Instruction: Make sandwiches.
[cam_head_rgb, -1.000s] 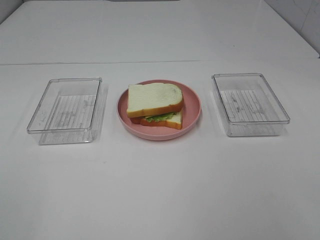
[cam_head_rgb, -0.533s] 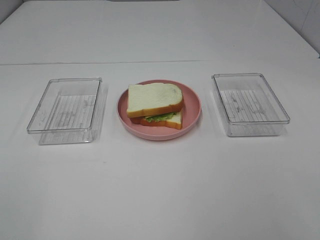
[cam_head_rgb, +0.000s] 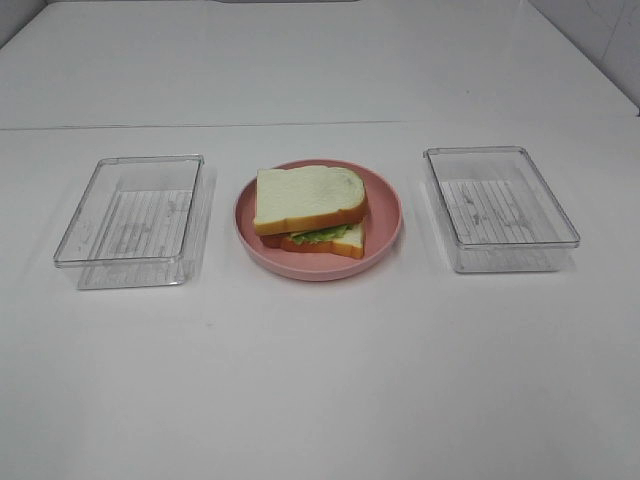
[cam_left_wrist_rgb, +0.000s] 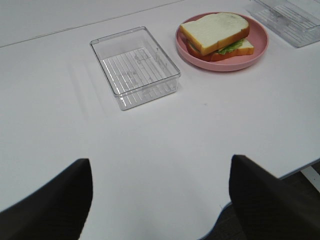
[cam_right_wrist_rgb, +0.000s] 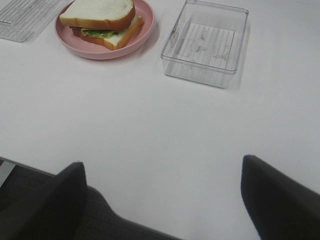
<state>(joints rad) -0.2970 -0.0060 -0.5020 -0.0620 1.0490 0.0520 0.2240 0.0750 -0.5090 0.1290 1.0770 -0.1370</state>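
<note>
White table (cam_head_rgb: 320, 380) (seam across back): sandwich (cam_head_rgb: 310, 210) on plate (cam_head_rgb: 385, 235).

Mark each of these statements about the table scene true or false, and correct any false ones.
1. The toy sandwich lies on the round pink plate. True.
2. The clear plastic tray on the left holds bread. False: it is empty.
3. Green lettuce shows between the bread slices. True.
4. The left gripper grips the plate. False: its fingers are apart, over bare table.
5. The right clear plastic tray is stacked on the plate. False: it stands apart, beside it.
</note>
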